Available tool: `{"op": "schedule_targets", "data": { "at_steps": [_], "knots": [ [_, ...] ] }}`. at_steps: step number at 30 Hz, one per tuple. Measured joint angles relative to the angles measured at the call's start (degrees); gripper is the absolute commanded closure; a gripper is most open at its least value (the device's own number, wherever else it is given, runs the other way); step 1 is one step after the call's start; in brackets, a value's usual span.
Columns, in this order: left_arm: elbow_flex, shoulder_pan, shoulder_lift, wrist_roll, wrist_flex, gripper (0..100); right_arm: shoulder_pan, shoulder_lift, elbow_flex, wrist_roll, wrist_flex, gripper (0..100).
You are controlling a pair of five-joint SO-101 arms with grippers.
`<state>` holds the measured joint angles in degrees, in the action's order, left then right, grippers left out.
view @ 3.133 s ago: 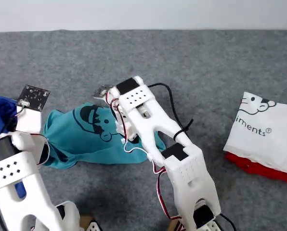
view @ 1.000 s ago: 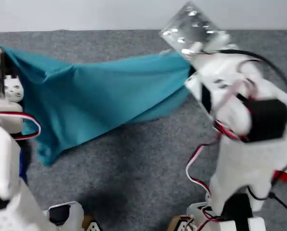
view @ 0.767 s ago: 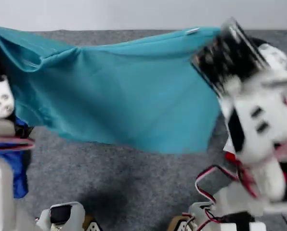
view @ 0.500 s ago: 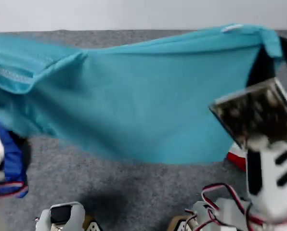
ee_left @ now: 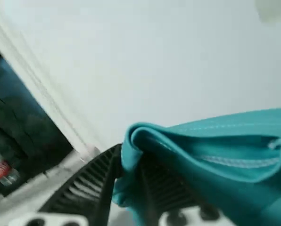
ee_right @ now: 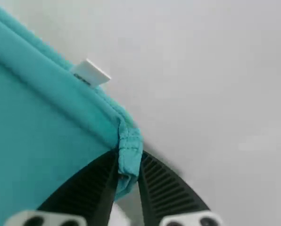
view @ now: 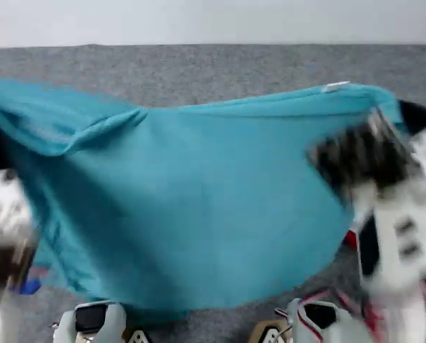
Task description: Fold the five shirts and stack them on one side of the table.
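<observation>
At the near edge of the high view sit the 2 arm bases [view: 91, 323], with the lower hem of the teal shirt [view: 199, 214] hanging just above them. The shirt is stretched out as a broad sheet between the 2 arms and hides most of the middle of the counter [view: 220, 71].

The left end effector [ee_left: 130, 162] has its 2 ribbed fingers pressed together on a folded edge of the shirt, the cloth bunched between them and trailing away to one side. The right end effector [ee_right: 128, 162] is pinching a stitched corner of the hem in the same way, with the fabric squeezed between the fingers. A small white tag [ee_right: 90, 74] sticks out from the hem a little way along from that pinch.

In the high view the left arm [view: 2, 229] is a blur at the shirt's left end and the right arm [view: 402, 214] a blur at its right end, partly in front of the cloth. A scrap of blue fabric [view: 28, 286] peeks out beneath the shirt's lower left edge, and a sliver of red fabric [view: 351, 239] shows beside the right arm.

Beyond the shirt's top edge, bare grey counter runs back to a pale wall [view: 213, 21].
</observation>
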<state>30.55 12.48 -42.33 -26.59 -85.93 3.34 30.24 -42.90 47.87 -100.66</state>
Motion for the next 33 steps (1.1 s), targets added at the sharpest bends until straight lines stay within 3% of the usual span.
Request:
{"op": "schedule_targets", "data": {
  "at_steps": [3, 6, 14, 21, 26, 33],
  "knots": [
    [-12.48, -0.18, 0.18, -1.58, 2.64, 100, -2.81, -0.44, 11.52, 0.0, 0.44, 98.7],
    [-26.99, -0.18, 1.05, -1.76, 10.55, 100, -4.84, -0.44, 24.26, 0.0, 5.89, 98.7],
    [-56.35, -0.18, 6.15, -1.76, 44.04, 100, -5.54, -0.53, 55.38, 0.09, 38.33, 98.7],
    [-56.35, -2.11, 20.04, -1.85, 68.75, 100, -5.54, -3.34, 65.93, 0.09, 66.29, 98.7],
    [-47.3, -4.92, 29.98, -1.93, 72.18, 100, -5.45, -10.02, 66.02, 0.09, 77.54, 98.7],
    [-33.76, -6.95, 41.05, -1.93, 72.62, 100, -5.45, -17.76, 57.85, 0.09, 81.05, 98.7]
  ]
}}
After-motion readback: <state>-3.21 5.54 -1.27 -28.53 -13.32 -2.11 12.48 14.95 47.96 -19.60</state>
